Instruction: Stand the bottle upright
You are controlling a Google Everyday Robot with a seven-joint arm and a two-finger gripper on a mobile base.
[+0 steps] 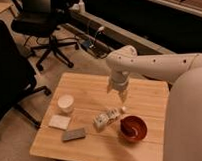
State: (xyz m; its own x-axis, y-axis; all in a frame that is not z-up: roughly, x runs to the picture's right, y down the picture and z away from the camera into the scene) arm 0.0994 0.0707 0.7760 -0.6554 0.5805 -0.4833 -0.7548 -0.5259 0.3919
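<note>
The bottle (pixel 108 117) lies on its side near the middle of the wooden table (pixel 90 88). It is white with dark label markings, and its pale cap points right toward the red bowl. My gripper (pixel 122 96) hangs from the white arm, pointing down, just above and behind the bottle's cap end. It is open, holds nothing, and is clear of the bottle.
A red bowl (pixel 133 128) sits just right of the bottle. A round white cup (pixel 66 102), a flat white pad (pixel 59 122) and a flat grey block (pixel 74 134) lie at the left. Black office chairs (pixel 45 27) stand beyond the table's left and far sides.
</note>
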